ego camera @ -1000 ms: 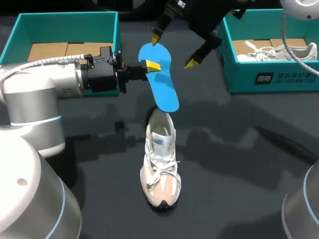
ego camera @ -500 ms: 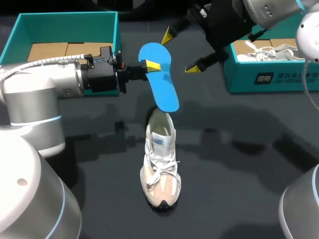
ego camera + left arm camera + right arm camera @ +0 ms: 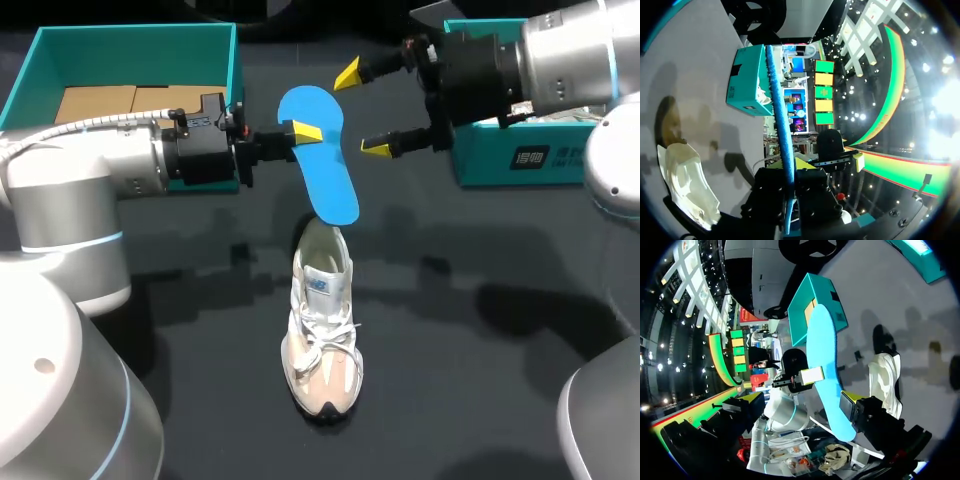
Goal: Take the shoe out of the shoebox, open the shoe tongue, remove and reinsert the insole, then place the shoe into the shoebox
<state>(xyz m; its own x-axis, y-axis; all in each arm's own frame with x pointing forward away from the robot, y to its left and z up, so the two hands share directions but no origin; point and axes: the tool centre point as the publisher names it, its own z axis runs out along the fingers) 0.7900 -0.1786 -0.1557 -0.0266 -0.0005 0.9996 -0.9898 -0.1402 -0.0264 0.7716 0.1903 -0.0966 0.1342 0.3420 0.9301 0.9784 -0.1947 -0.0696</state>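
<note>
Change: my right end effector point(image 3: 361, 110), fingers spread wide, has swung level with the blue insole point(image 3: 320, 155), just right of it, not touching. My left end effector point(image 3: 300, 132) clamps the insole above the heel of the sneaker point(image 3: 322, 330) on the table point(image 3: 480, 350). Likely a handover before reinsertion.

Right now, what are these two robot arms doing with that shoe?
The left fingers pinch a blue insole, holding it over the heel of the pale shoe on the table. The right fingers are open beside the insole, not touching it. The teal left shoebox and right shoebox sit at the back.
</note>
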